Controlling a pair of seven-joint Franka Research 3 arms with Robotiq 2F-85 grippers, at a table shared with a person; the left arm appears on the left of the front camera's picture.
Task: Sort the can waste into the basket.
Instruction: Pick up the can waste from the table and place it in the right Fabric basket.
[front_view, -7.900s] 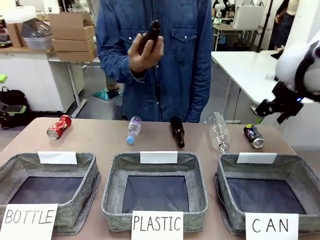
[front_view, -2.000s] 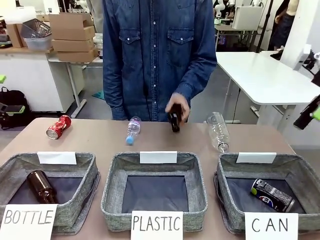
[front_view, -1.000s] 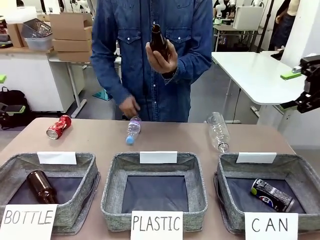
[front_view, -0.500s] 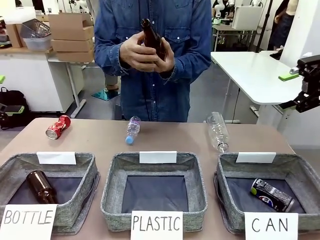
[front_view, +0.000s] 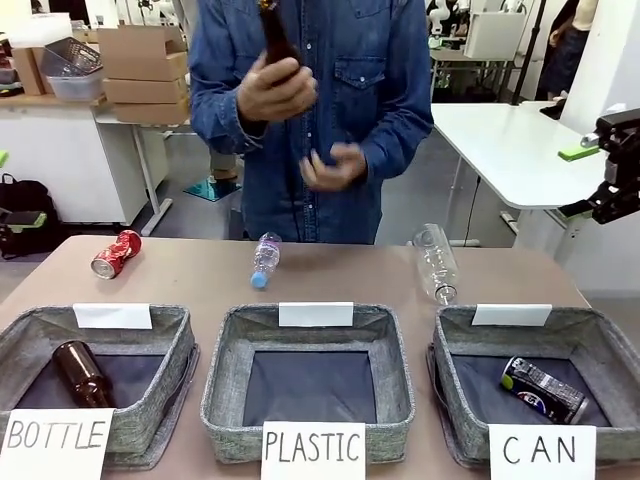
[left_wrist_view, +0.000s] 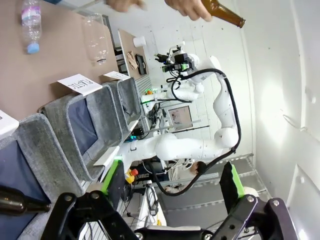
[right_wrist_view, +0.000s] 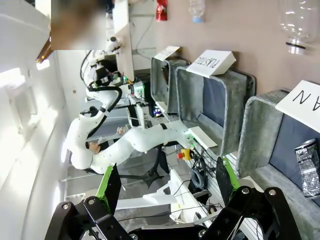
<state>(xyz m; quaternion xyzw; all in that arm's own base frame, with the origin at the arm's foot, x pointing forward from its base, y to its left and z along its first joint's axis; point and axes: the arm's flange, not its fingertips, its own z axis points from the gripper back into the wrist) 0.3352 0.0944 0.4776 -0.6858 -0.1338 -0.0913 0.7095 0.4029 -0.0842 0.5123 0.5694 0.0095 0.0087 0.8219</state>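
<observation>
The black can (front_view: 545, 391) with blue-white print lies on its side in the grey CAN basket (front_view: 458, 345) at the front right; the right wrist view shows the same black can (right_wrist_view: 310, 167) inside the basket (right_wrist_view: 255, 135). The red crushed can (front_view: 117, 253) lies on the table at the far left, also seen as the red can (right_wrist_view: 161, 10). My right gripper (front_view: 585, 182) hangs open, high at the right edge, well above the basket; its fingers (right_wrist_view: 224, 180) hold nothing. My left gripper (left_wrist_view: 172, 182) is open and empty.
A person across the table holds a brown bottle (front_view: 272, 40) high in one hand. A small plastic bottle (front_view: 265, 258) and a large clear bottle (front_view: 437, 262) lie on the table. The BOTTLE bin (front_view: 25, 330) contains a brown bottle (front_view: 80, 372). The PLASTIC bin (front_view: 225, 345) stands between.
The black can went from the table into the CAN basket. The person picked the second brown bottle off the table and raised it. My right gripper has stayed nearly still for the last second.
</observation>
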